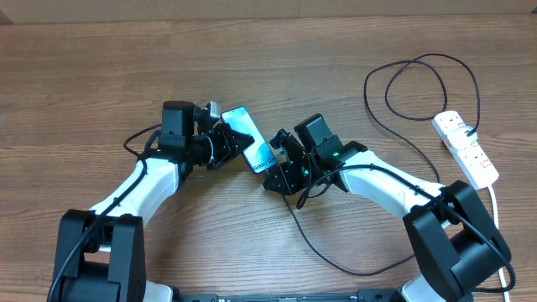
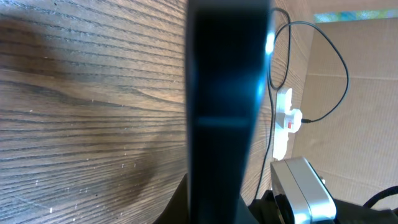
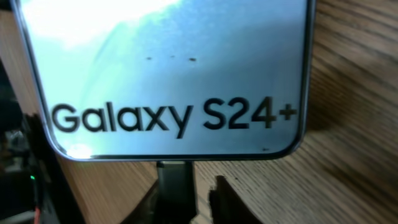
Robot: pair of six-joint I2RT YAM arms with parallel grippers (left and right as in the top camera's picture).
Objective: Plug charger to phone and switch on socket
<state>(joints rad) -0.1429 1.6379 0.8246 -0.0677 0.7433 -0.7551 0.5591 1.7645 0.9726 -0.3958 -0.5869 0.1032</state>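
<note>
Your left fingers (image 1: 220, 143) are closed on the phone (image 1: 249, 137), holding it tilted above the surface (image 1: 84, 67), roughly midway between the left and right edges. Its pale blue screen reads "Galaxy S24+" in your right wrist view. Just right of it, your right fingers (image 1: 279, 165) are closing on the plug tip (image 3: 174, 175) of the charger cable (image 1: 366, 88). That tip touches the middle of the phone's bottom edge, but you can't tell whether it is fully seated. The cable trails toward the near edge, then loops around by the far right corner. The power strip (image 1: 466, 148) lies along the right edge, close beside your right arm's elbow. Its thick white cord (image 1: 497, 214) runs toward the near edge.
</note>
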